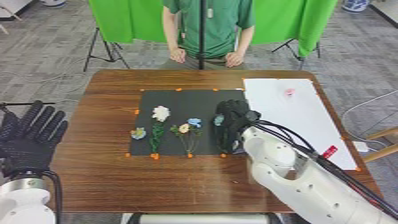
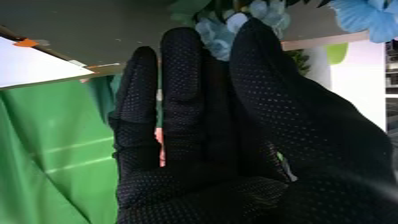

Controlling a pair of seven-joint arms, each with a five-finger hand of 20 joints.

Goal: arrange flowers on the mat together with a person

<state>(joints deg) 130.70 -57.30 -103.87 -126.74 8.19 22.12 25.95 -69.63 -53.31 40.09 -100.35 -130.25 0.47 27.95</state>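
Petals [image 2: 214,37], blue, beside right hand [image 1: 233,111] (wrist view)

Brown wooden table [image 1: 160,185] with a dark mat [image 1: 192,101], a white sheet [image 1: 306,117] beside it, orange tape bits [image 1: 155,156] around the mat.

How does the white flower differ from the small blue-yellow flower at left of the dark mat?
The white flower has a bigger bloom than the blue-yellow flower. The white one has a long green stem; the blue-yellow one has no such long stem in sight. Both lie on the dark mat.
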